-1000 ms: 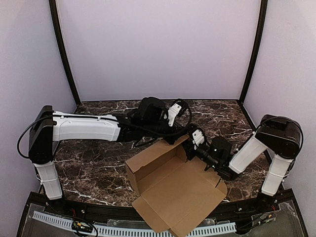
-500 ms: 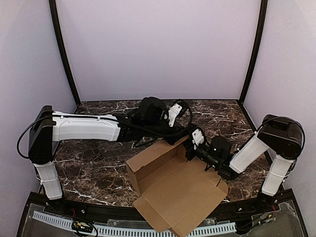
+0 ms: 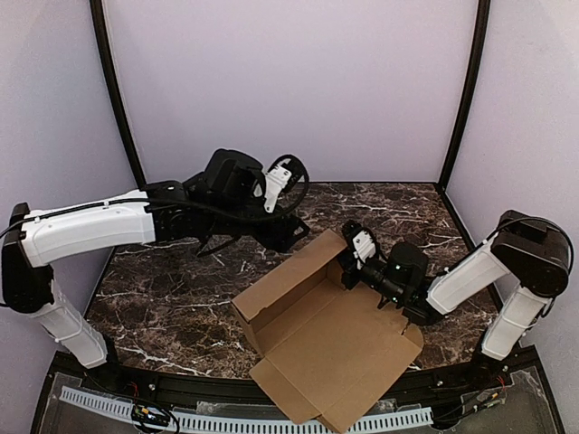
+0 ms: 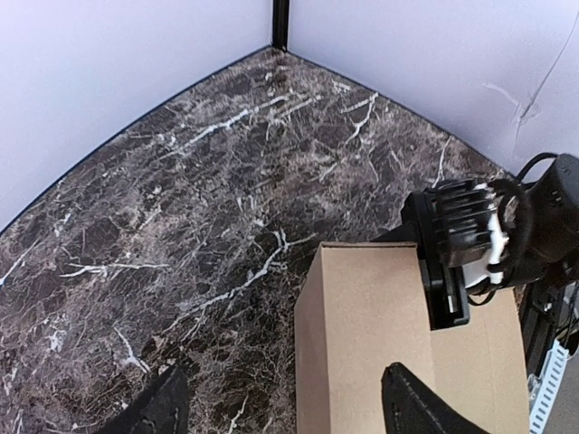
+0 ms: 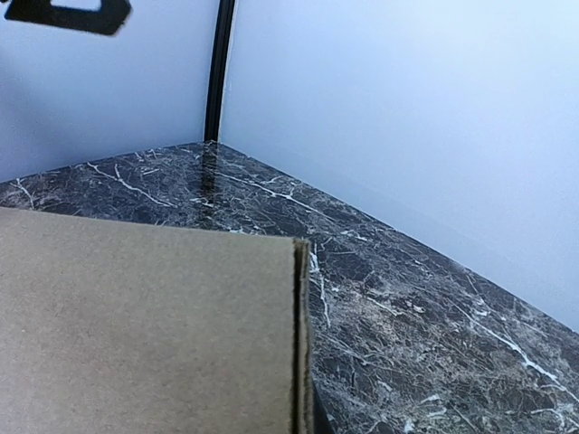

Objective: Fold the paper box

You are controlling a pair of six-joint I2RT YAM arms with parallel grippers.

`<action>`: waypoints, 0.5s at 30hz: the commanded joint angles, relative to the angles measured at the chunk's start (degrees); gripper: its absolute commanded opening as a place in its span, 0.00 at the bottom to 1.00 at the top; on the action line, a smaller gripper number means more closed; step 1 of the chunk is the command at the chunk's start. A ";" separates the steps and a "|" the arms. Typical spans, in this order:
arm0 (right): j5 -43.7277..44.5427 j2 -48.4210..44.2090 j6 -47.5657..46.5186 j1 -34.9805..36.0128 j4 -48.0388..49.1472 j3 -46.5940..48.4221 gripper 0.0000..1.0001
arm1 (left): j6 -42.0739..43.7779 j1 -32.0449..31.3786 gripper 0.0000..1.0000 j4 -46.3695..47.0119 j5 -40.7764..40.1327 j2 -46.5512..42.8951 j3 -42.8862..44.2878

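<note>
- The left end effector (image 4: 288,405) hangs above the counter (image 3: 172,298) just behind the paper box (image 3: 326,348). Its fingers (image 4: 412,411) are spread wide and nothing is between them.
- In the left wrist view, the box's far corner lies below and between those fingers, clear of them.
- The right end effector (image 3: 349,269) is closed, pinching the top of the box's upright wall at its far right corner.
- In the right wrist view, cardboard fills the lower left, with its doubled edge close to the lens.
- The box sits open at the near middle of the counter. Its far and left walls stand up, and its wide flaps lie flat, reaching past the counter's near edge.
</note>
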 commanded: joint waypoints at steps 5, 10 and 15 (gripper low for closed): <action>0.41 -0.32 -0.06 -0.36 -3.67 1.13 0.00 | -8.88 0.03 0.54 -4.20 3.72 -14.27 -15.18; 0.80 0.08 1.40 -0.36 -4.19 0.70 0.00 | -13.85 0.01 0.23 -1.03 5.79 -19.74 -23.42; 0.90 -0.47 2.31 -0.36 -5.17 0.41 0.18 | -16.41 0.01 0.02 0.89 8.03 -21.13 -27.75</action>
